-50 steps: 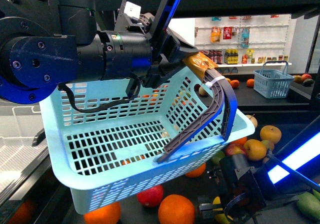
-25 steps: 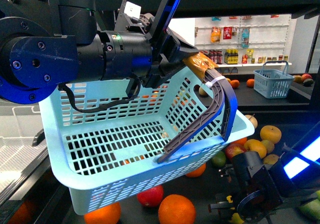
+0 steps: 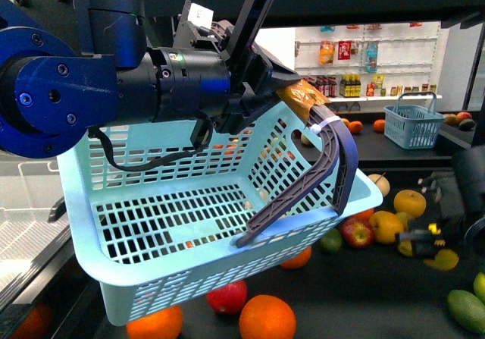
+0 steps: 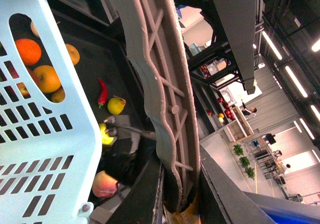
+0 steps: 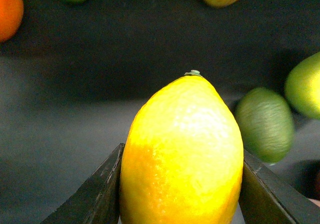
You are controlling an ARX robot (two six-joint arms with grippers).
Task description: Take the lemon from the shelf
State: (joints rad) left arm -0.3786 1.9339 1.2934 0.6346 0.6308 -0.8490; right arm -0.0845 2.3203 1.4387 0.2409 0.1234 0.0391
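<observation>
My right gripper (image 5: 182, 156) is shut on the lemon (image 5: 182, 154), a bright yellow oval fruit that fills the gap between both fingers. It hangs clear above the black shelf deck (image 5: 75, 108). In the front view the right gripper (image 3: 432, 242) holds the lemon (image 3: 444, 260) at the right, just above the deck (image 3: 364, 293) and beside the basket. My left gripper (image 3: 303, 100) is shut on the grey handle (image 3: 326, 164) of a light blue basket (image 3: 151, 225) and holds it up, tilted. In the left wrist view the jaws (image 4: 172, 194) clamp that handle (image 4: 160, 83).
Oranges (image 3: 267, 318), a red apple (image 3: 227, 296), yellow apples (image 3: 409, 202) and green fruits (image 3: 468, 309) lie on the deck. Green fruits (image 5: 265, 124) lie close under the lemon. A second blue basket (image 3: 413, 123) and white racks (image 3: 364, 58) stand behind.
My right gripper has risen from the bottom middle of the deck and moved right with the lemon in it. The left arm and basket have hardly moved.
</observation>
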